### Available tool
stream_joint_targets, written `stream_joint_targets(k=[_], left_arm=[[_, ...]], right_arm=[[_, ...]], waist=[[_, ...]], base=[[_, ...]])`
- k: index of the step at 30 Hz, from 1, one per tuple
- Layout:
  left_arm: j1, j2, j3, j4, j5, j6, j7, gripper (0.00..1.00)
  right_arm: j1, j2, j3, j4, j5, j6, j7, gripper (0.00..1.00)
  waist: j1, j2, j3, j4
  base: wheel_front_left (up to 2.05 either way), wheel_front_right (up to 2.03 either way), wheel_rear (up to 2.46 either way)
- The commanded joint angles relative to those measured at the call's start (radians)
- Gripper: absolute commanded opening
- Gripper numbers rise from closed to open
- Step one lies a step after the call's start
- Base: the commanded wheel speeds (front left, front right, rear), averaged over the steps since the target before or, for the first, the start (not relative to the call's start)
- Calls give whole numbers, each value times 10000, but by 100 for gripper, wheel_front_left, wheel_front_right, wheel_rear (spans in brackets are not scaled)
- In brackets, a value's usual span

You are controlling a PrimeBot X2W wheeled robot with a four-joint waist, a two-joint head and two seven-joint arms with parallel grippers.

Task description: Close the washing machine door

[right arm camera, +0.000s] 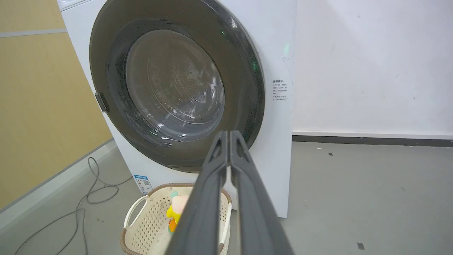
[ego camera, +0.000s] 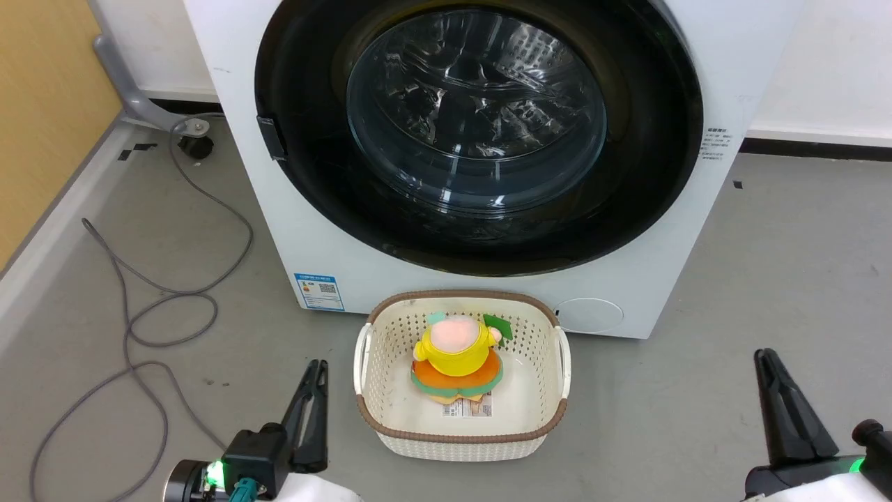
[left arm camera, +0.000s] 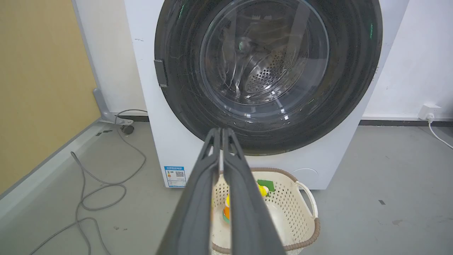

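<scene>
The washing machine (ego camera: 334, 230) is a big white front-loader standing ahead of me. Its round black-rimmed door (ego camera: 481, 132) lies flat against the machine's front, glass window (left arm camera: 263, 56) over the steel drum, with the latch handle (ego camera: 272, 137) at its left edge. My left gripper (ego camera: 317, 369) hangs low at the lower left, well short of the machine, fingers (left arm camera: 216, 159) pressed together on nothing. At the lower right my right gripper (ego camera: 765, 359) is also shut and empty, its fingers (right arm camera: 221, 159) pointing towards the door (right arm camera: 177, 88).
A white perforated basket (ego camera: 376, 355) holding a yellow-and-orange plush toy (ego camera: 456, 355) stands on the grey floor just in front of the machine, between my grippers. Grey cables (ego camera: 160, 307) loop over the floor at the left, beside a yellow wall (ego camera: 42, 104).
</scene>
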Motion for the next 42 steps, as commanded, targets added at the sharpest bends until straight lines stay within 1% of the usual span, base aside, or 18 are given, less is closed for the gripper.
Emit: stream_joint_targets(k=[1,42], left_arm=[[-2,-3,19,-11,14,-8,26,0],[-60,-153,671,-357,457,-299,864,0]], right_arm=[[-9,13,2,-2,-33,0,26,0],[-280,482,0,-17,-1041,-3,835,0]], waist=[[1,0,-1,-3],[1,0,-69,-142]], base=[[0,0,0],[0,0,0]])
